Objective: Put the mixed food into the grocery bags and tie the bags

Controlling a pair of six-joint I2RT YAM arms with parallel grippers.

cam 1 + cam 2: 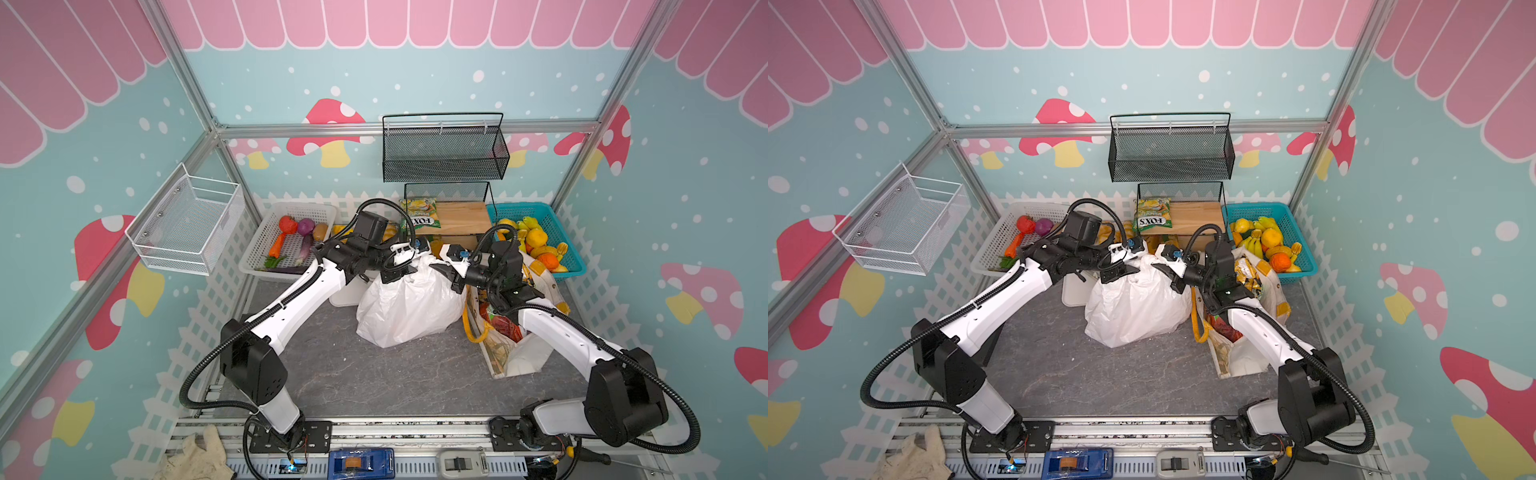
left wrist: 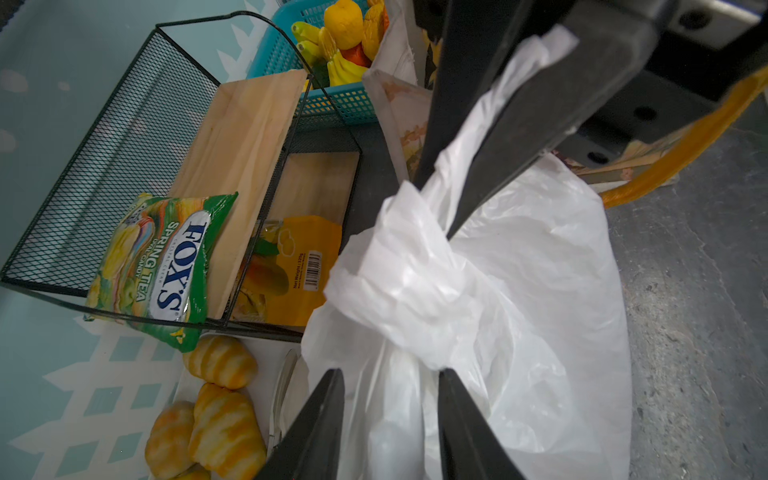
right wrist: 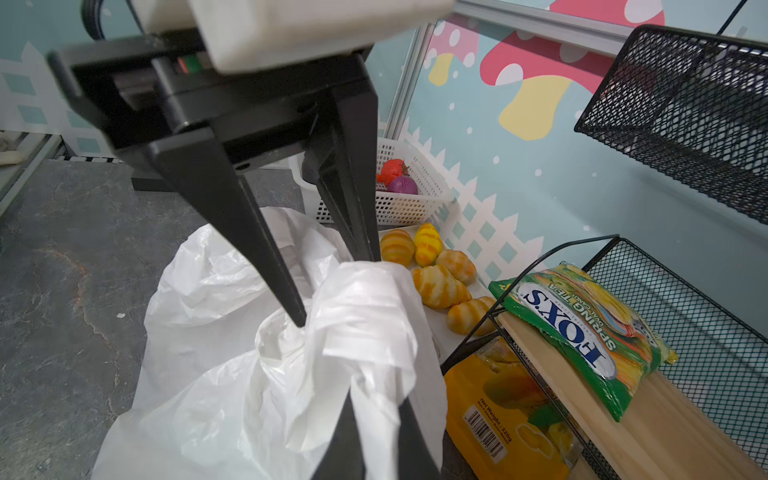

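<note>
The white plastic bag (image 1: 409, 309) (image 1: 1133, 309) stands bulging in the middle of the table in both top views, its handles gathered at the top. My right gripper (image 3: 376, 401) (image 1: 446, 274) is shut on a twisted handle strip. My left gripper (image 2: 390, 374) (image 1: 400, 272) is partly open, its jaws apart on either side of the bag's bunched top (image 2: 399, 291). The stiff tote (image 1: 523, 361) with yellow handles stands to the right, holding a red packet (image 1: 505, 326) and a black-and-yellow packet (image 1: 1248, 274). A carrot (image 1: 276, 245) and a purple onion (image 1: 306, 226) lie in the white basket (image 1: 257, 253).
Behind the bag a black mesh rack (image 1: 478, 195) holds a wooden shelf and the FOX'S packet (image 1: 422, 216). A turquoise fruit basket (image 1: 561, 232) is at the back right. Bread rolls (image 2: 220, 415) lie beside the rack. Wire baskets hang on the left (image 1: 187, 220) and back (image 1: 444, 153) walls.
</note>
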